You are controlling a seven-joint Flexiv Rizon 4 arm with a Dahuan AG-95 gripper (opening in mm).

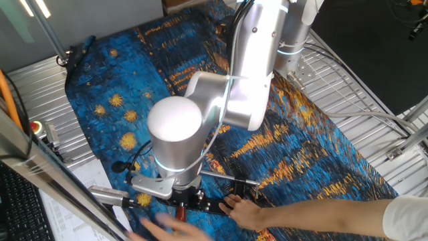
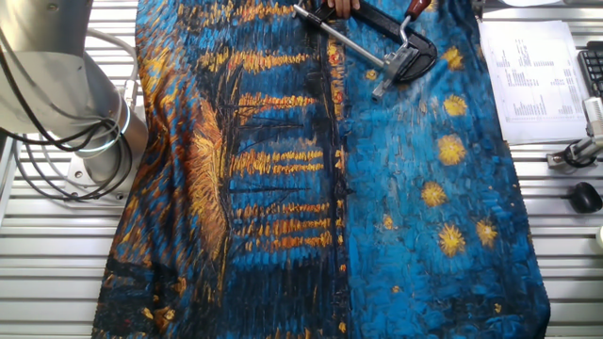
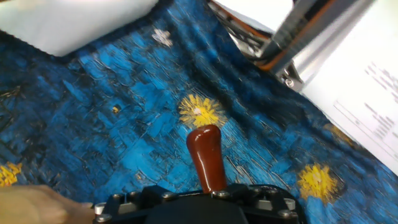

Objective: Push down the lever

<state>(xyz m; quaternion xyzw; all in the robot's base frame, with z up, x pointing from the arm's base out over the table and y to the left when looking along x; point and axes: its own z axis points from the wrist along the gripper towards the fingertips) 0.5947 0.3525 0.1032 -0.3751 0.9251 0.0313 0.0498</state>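
The lever's reddish-brown knob (image 3: 208,159) stands upright at six o'clock in my hand view, rising from my black gripper body (image 3: 199,205) over the blue painted cloth (image 3: 112,118). My fingertips are out of sight, so I cannot tell how far they are spread. In the other fixed view the lever (image 2: 413,11) sits at one o'clock, by the black clamp frame (image 2: 419,55).

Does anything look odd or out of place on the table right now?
Yes: a person's hand holds the black clamp, close under the arm. A second hand is blurred nearby. The lever's reddish knob stands upright.
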